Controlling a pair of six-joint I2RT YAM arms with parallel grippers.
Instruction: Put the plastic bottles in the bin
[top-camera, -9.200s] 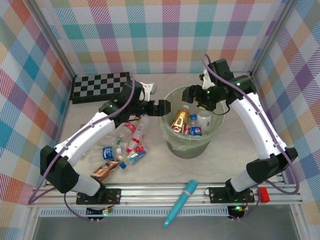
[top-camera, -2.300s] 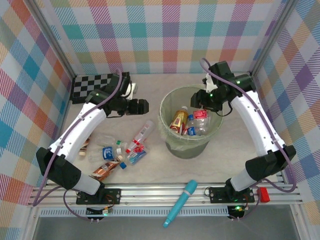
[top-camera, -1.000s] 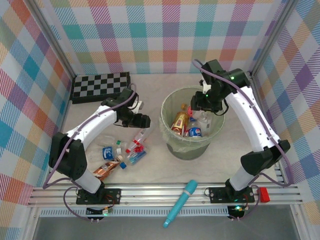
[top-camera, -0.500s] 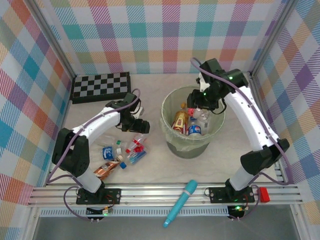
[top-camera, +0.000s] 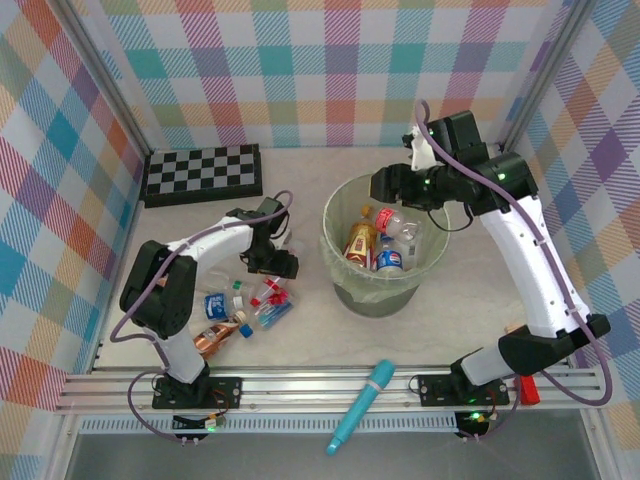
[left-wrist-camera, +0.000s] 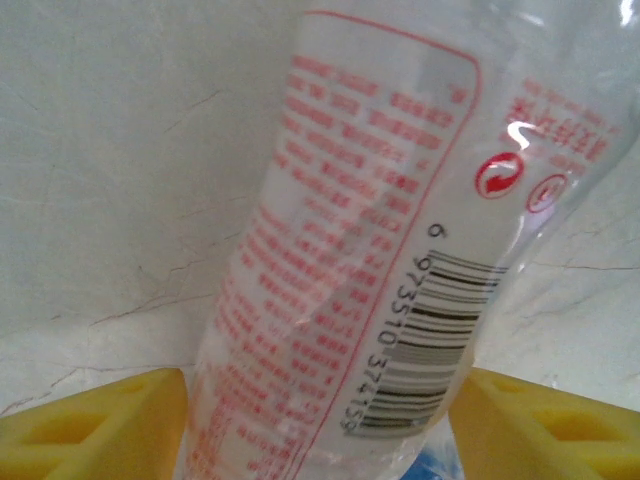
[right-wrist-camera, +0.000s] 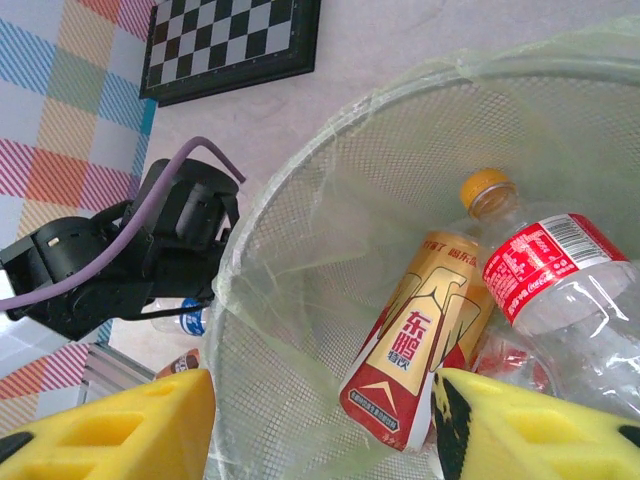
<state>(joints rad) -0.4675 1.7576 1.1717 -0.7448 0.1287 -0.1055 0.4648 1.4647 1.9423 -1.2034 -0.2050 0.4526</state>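
The plastic bottles (top-camera: 268, 300) are lying in two lots: a loose pile on the table (top-camera: 300, 340) to the left of the bin (top-camera: 332, 262), and a few already resting inside it. Among those inside are a gold-labelled bottle (right-wrist-camera: 415, 350) and a red-labelled bottle (right-wrist-camera: 545, 265). The left gripper (top-camera: 280, 264) is bearing down on the right edge of the pile. Its yellow fingers (left-wrist-camera: 95, 425) are standing either side of a clear bottle with red print (left-wrist-camera: 350, 250), close against its walls — whether they are already pressing it I cannot tell. The right gripper (right-wrist-camera: 325, 380) is hanging over the far side of the bin with its jaws apart and nothing between them.

For a good pick, the left fingers should be closing squarely across the bottle's body, gently enough that the thin plastic is not buckling or squirting out. The lift should be going straight up before swinging right over the rim, so the neighbouring bottles are not being dragged along. The right arm is best kept moving clear of the bin's mouth.

Against the view half a second back, the left gripper is sitting a little nearer on the pile. The right gripper is now riding higher and farther — pulled back from the bin's mouth, where it had been dipping in. The red-labelled bottle is now showing uncovered by the far wall.
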